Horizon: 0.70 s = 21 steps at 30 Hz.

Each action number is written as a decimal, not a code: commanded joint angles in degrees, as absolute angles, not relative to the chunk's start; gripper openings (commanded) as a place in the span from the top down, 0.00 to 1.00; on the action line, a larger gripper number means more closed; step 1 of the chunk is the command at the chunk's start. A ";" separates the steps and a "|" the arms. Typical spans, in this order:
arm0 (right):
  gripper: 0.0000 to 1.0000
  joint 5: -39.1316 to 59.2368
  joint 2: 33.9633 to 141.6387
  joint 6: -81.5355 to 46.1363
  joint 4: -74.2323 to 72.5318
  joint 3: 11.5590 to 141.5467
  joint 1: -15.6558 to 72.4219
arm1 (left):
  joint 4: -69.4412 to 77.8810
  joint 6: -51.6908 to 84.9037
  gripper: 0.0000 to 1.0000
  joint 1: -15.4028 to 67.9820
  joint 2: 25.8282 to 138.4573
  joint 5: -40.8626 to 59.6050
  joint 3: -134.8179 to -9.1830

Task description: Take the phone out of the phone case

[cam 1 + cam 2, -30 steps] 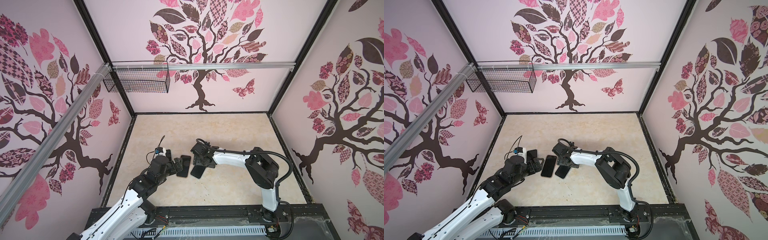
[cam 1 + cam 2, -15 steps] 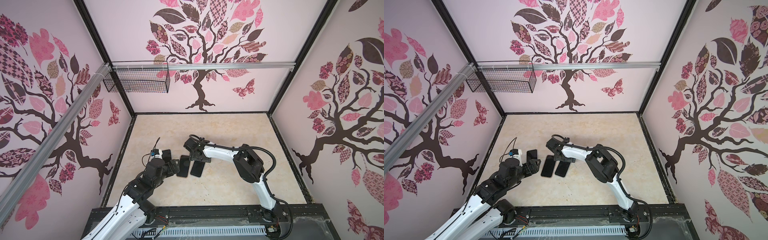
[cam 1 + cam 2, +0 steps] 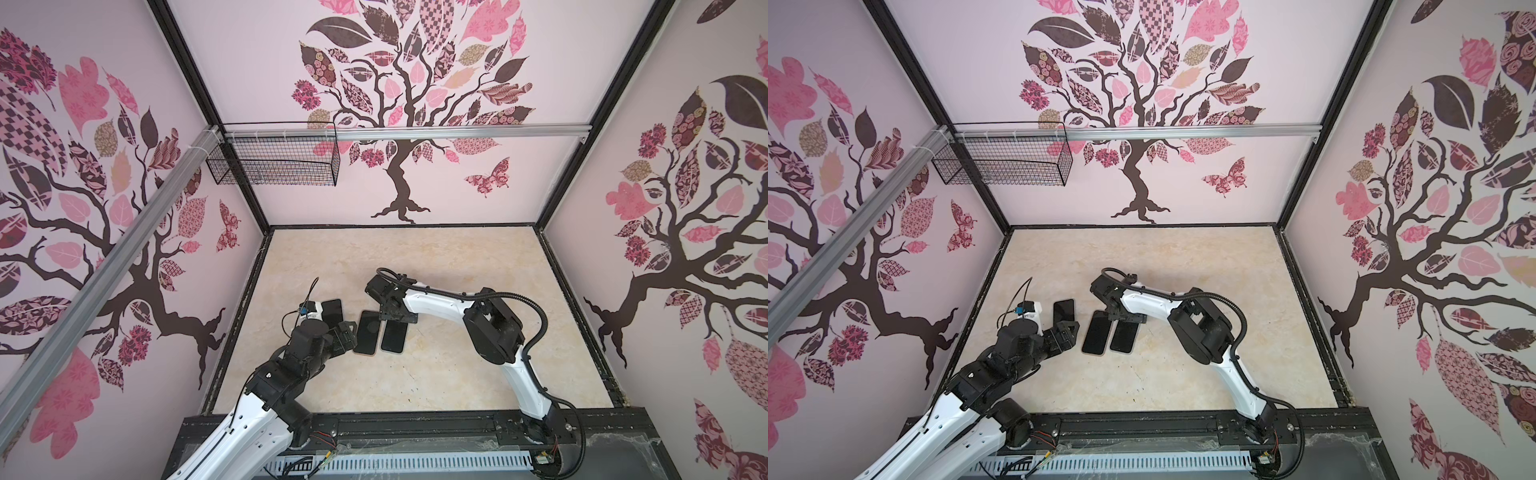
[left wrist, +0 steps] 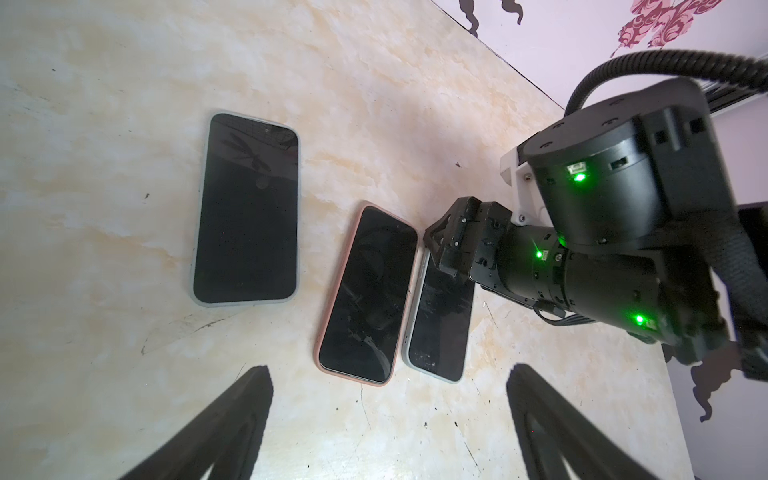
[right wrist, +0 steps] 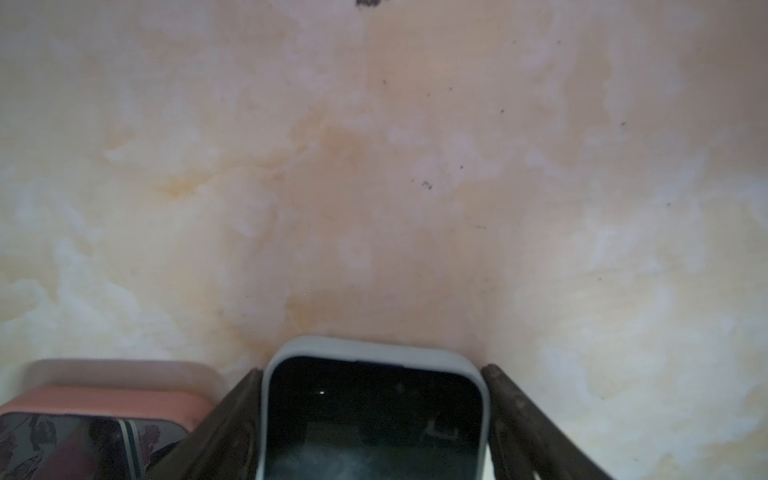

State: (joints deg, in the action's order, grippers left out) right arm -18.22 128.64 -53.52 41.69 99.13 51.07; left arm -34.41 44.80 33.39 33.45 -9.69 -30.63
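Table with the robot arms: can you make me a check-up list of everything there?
Surface: beige marbled tabletop, few dark specks and scratches.
Job's things: three cased phones lying screen-up: grey-cased phone, pink-cased phone, pale-cased phone; the last two side by side.
Clutter: nothing seen.
Grippers: left gripper open, empty, hovering; right gripper straddles the pale-cased phone's end, grip unclear.
Cables: black corrugated hose loops along the right arm; thin wire by the left gripper.
Surroundings: tree-decal walls, wire basket at the back.
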 commanded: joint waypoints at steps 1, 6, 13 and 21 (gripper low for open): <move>0.26 -16.80 128.85 -52.74 44.31 98.64 50.80 | -34.57 44.24 0.08 33.18 33.72 -10.51 -30.41; 0.39 -12.98 121.44 -50.01 39.24 94.00 50.34 | -30.76 42.87 0.08 33.22 38.94 -8.74 -30.88; 0.49 -9.85 107.22 -49.27 31.37 81.17 47.66 | -21.71 40.25 0.07 33.31 46.24 0.80 -31.82; 0.53 -5.82 96.65 -49.73 24.64 69.06 43.03 | -11.37 39.84 0.11 41.56 56.17 5.28 -31.55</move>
